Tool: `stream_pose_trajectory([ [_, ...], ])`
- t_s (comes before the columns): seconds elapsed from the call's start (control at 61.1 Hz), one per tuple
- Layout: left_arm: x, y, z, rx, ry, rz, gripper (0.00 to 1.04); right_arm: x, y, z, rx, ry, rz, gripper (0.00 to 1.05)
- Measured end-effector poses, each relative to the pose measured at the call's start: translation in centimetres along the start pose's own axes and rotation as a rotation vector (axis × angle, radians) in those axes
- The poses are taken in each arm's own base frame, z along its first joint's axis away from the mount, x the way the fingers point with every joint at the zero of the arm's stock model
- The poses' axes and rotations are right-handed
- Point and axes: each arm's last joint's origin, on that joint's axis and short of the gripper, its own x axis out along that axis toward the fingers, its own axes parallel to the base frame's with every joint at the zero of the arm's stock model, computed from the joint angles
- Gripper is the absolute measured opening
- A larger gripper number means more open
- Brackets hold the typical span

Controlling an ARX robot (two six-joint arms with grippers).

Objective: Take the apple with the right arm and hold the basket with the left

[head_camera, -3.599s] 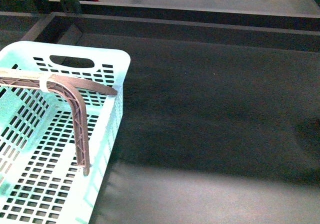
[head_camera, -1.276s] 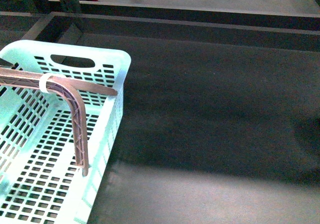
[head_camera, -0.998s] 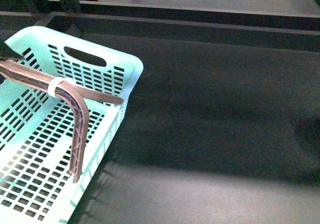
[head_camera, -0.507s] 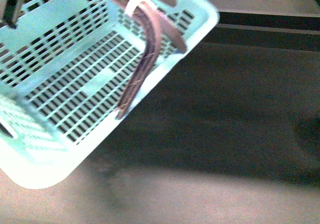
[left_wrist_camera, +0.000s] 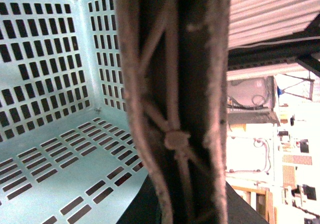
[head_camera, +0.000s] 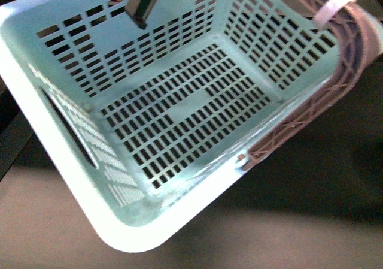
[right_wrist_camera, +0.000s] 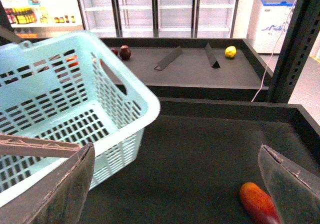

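**Left arm status.** The basket (head_camera: 137, 239) hangs tilted and clear of the deck (head_camera: 335, 179), and it is empty. Its lattice handle (left_wrist_camera: 172, 109) fills the left wrist view, directly in front of that camera. The left gripper's jaws do not show, so I cannot tell whether they are clenched on the handle. Since the basket is aloft, I judge the hold step to be in hand.

**Right arm status.** The right gripper (right_wrist_camera: 176, 147) is released, with its fingers (right_wrist_camera: 70, 184) spread wide and holding nothing. The pick step is not yet done. I cannot place the apple with confidence. A red-orange patch (right_wrist_camera: 72, 60) shows through the basket slots, well ahead of this gripper, but it is too hidden to name. An elongated orange-red fruit (right_wrist_camera: 257, 201) lies just beside one finger, and it is not round.

**Surface.** The deck is dark and matte with a raised lip. Ahead of the right gripper, a higher shelf (right_wrist_camera: 190, 72) carries a dark purple-red fruit (right_wrist_camera: 125, 51), two angled dividers (right_wrist_camera: 167, 59) and a yellow fruit (right_wrist_camera: 230, 51).

**Room.** Glass-door coolers (right_wrist_camera: 160, 9) line the far wall, with a chest freezer (right_wrist_camera: 272, 14) beside them.
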Motion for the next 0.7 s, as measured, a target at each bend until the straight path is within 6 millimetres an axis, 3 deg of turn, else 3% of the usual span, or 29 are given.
stream_pose_trajectory([
  [0.196,0.1,-1.7,-1.7,0.07,0.094,-0.072,0.06,0.0,0.0,0.0,0.0,0.0,0.0,0.96],
  [0.671,0.1,-1.6,-1.7,0.096,0.079,-0.065,0.06,0.0,0.0,0.0,0.001,0.001,0.0,0.96],
  [0.703,0.1,-1.6,-1.7,0.096,0.079,-0.065,0.06,0.0,0.0,-0.1,0.049,0.09,-0.003,0.96],
])
